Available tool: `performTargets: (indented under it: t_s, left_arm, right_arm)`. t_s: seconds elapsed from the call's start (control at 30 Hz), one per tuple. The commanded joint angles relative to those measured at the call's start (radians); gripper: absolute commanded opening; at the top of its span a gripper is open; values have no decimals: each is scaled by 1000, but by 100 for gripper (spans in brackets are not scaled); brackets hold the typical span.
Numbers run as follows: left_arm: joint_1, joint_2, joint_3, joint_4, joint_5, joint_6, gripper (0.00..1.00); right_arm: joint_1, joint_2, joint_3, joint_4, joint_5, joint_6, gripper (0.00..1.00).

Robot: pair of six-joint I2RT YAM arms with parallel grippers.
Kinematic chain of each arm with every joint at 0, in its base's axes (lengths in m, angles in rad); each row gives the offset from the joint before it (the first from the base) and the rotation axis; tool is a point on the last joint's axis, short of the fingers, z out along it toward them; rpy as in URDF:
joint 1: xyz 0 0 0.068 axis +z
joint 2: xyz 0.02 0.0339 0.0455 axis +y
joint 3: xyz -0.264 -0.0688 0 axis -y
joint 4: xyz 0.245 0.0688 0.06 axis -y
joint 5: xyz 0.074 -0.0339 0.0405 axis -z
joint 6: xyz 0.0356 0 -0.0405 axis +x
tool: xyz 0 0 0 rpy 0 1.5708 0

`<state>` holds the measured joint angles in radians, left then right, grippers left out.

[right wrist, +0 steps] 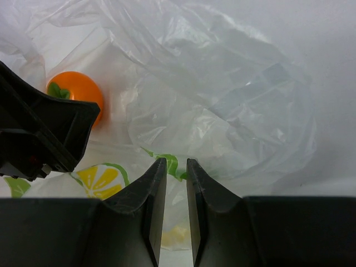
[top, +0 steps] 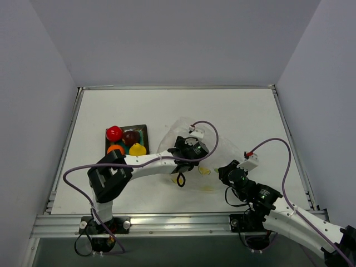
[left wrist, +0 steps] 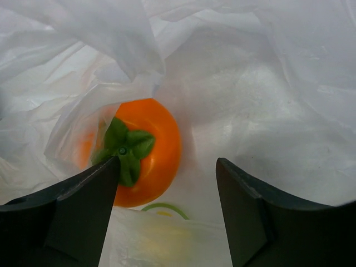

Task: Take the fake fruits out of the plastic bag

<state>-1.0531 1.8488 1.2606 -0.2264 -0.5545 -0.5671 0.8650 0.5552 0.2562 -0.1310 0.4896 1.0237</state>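
Note:
The clear plastic bag [top: 225, 149] with lemon-slice prints lies crumpled at the table's middle. My left gripper [top: 186, 157] reaches inside it. In the left wrist view this gripper [left wrist: 167, 169] is open, and an orange fake fruit [left wrist: 146, 150] with a green leafy top lies just ahead, near the left finger [left wrist: 83, 211]. My right gripper [top: 223, 171] is at the bag's near right edge. In the right wrist view its jaws [right wrist: 176, 164] are pinched on a fold of the bag [right wrist: 222, 111]. The orange fruit [right wrist: 79, 89] shows there through the plastic.
A teal square plate [top: 142, 130] with a dark rim stands left of the bag and holds a red, a dark red, an orange and a yellow fruit. Metal rails run along the table's left, right and near edges.

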Motion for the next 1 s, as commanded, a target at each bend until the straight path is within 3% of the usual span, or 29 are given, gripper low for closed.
performTargets:
  t_s: [0.0, 0.23, 0.37, 0.7, 0.97]
  left_arm:
    - [-24, -66, -18, 22, -59, 19, 69]
    - [-28, -88, -41, 4, -153, 16, 79]
    - [-9, -14, 11, -48, -194, 29, 81]
    - [37, 26, 11, -14, -199, 50, 85]
    - [82, 78, 11, 25, -118, 44, 89]
  right_arm:
    - [6, 9, 11, 4, 27, 3, 18]
    - [6, 25, 23, 10, 30, -5, 18]
    - [6, 40, 29, 21, 30, -11, 17]
    - [6, 41, 18, 21, 24, -10, 18]
    - [6, 45, 11, 21, 20, -7, 17]
